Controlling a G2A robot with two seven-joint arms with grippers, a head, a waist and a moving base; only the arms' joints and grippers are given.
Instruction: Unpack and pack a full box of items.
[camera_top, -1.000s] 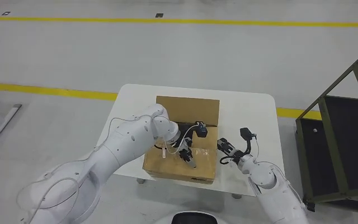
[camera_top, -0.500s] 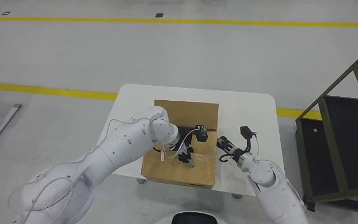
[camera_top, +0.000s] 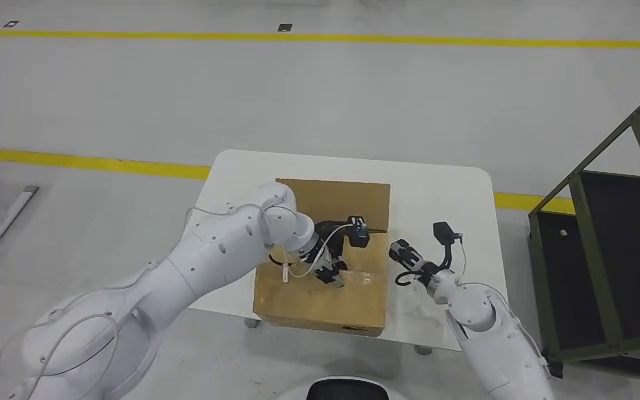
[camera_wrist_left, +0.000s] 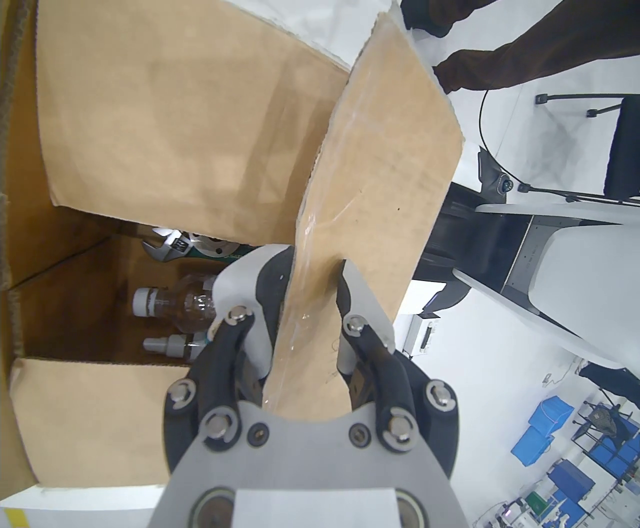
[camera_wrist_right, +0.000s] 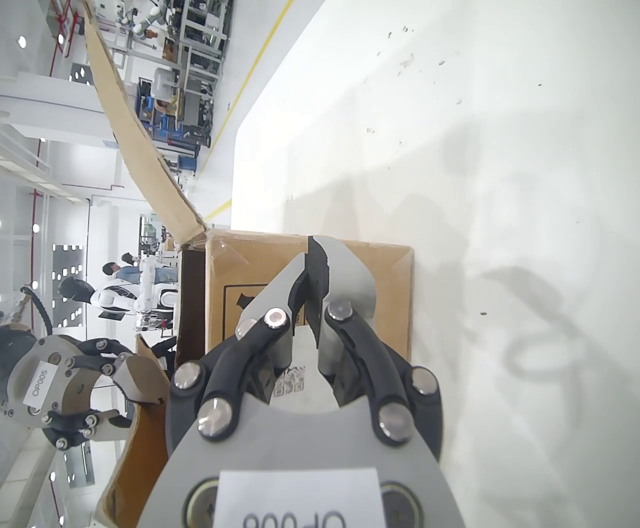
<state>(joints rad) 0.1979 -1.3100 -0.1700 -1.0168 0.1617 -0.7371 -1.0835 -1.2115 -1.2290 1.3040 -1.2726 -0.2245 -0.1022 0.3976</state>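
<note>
A brown cardboard box (camera_top: 300, 310) sits on the white worktop (camera_top: 440, 200), towards its near edge and a little left of the middle. The left gripper (camera_top: 335, 272) hangs over the middle of the box, and its fingers (camera_wrist_left: 357, 300) are closing on the edge of one flap (camera_wrist_left: 380, 165), one finger on each face of the cardboard. In the left wrist view this flap stands up on edge, with clear tape along its rim. Beside it a second, wider flap (camera_wrist_left: 165, 125) leans over the opening, and the inside of the box shows in the gap under it. Down there lie a metal wrench (camera_wrist_left: 167, 247), a clear plastic bottle (camera_wrist_left: 185, 302) with a pale cap, and the grey cap of another bottle (camera_wrist_left: 167, 345) just beside it; the rest of the contents is hidden by the flaps. In the top view the far flap (camera_top: 335, 200) is folded outwards, away from the robot. The right gripper (camera_top: 400, 250) hangs just beside the right wall of the box, low over bare worktop. Its fingers (camera_wrist_right: 345, 280) are pressed together with nothing between them, and they point at the side wall (camera_wrist_right: 235, 270) of the box, whether touching it or just short of it I cannot tell.
</note>
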